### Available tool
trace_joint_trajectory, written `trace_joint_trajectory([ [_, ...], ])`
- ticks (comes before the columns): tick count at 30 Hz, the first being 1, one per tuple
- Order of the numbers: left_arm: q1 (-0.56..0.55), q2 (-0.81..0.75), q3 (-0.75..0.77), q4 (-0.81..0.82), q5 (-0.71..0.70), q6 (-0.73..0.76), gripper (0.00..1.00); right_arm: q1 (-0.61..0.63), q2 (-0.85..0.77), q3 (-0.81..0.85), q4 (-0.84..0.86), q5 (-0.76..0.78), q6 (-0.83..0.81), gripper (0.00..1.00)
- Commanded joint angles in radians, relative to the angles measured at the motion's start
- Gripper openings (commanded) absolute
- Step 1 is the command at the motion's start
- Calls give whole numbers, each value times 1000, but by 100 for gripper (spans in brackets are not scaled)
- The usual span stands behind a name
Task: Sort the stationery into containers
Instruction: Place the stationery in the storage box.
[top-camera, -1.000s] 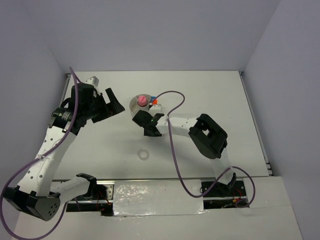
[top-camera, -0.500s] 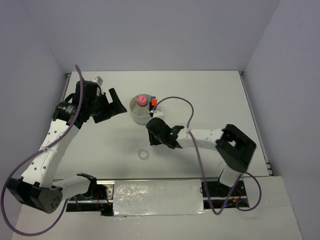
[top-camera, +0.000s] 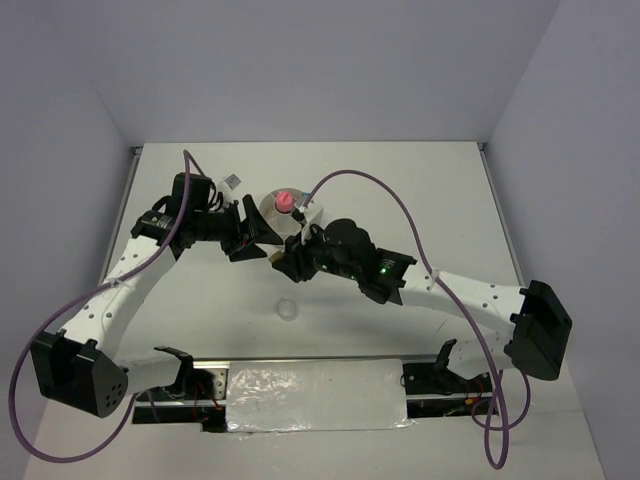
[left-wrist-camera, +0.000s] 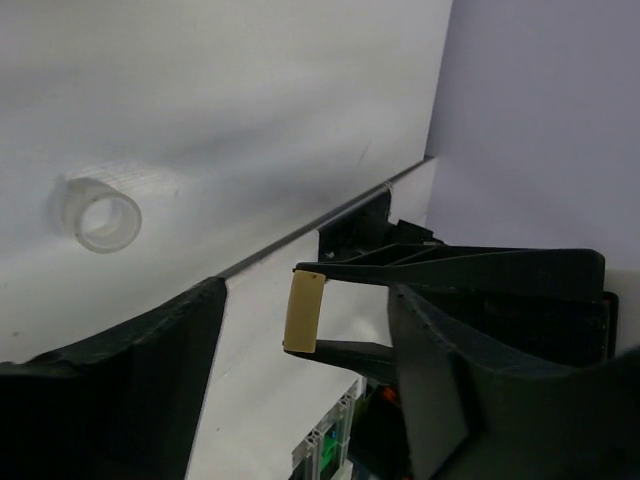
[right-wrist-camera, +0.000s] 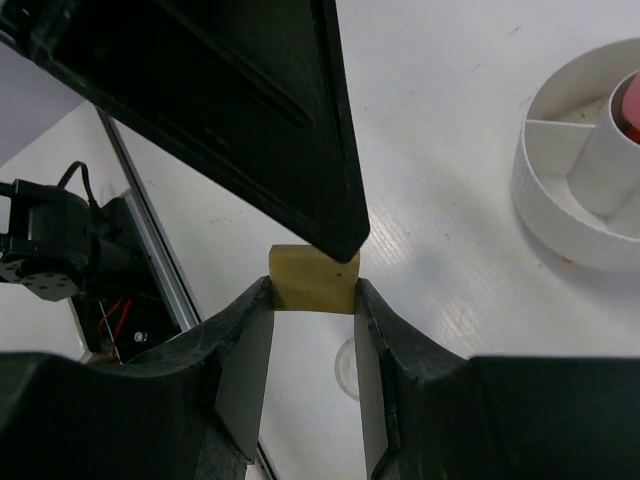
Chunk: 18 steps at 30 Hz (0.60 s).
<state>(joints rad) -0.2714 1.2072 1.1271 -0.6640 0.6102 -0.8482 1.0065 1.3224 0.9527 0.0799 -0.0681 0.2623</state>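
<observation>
Right wrist view: a smooth rectangular tan eraser (right-wrist-camera: 311, 276) is pinched in the right claw (right-wrist-camera: 312, 294); the left claw (left-wrist-camera: 308, 296) is spread beside it.

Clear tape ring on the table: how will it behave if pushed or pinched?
The clear tape ring lies flat, hole up, so it likely slides rather than rolls. Small and hollow, so probably light and easily knocked away.

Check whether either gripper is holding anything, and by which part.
The right gripper holds a tan eraser, pinched by two opposite edges at the tips of its jaws. The left gripper is open on either side of the eraser and grips nothing.
</observation>
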Motion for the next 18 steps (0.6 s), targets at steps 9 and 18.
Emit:
trace_joint_trajectory([
  [9,0,-8,-41,109,169,-32,58,17,1,100,-12,19,-97,29],
  [18,1,25,23,84,180,12,0,23,60,152,-57,67,-117,37],
])
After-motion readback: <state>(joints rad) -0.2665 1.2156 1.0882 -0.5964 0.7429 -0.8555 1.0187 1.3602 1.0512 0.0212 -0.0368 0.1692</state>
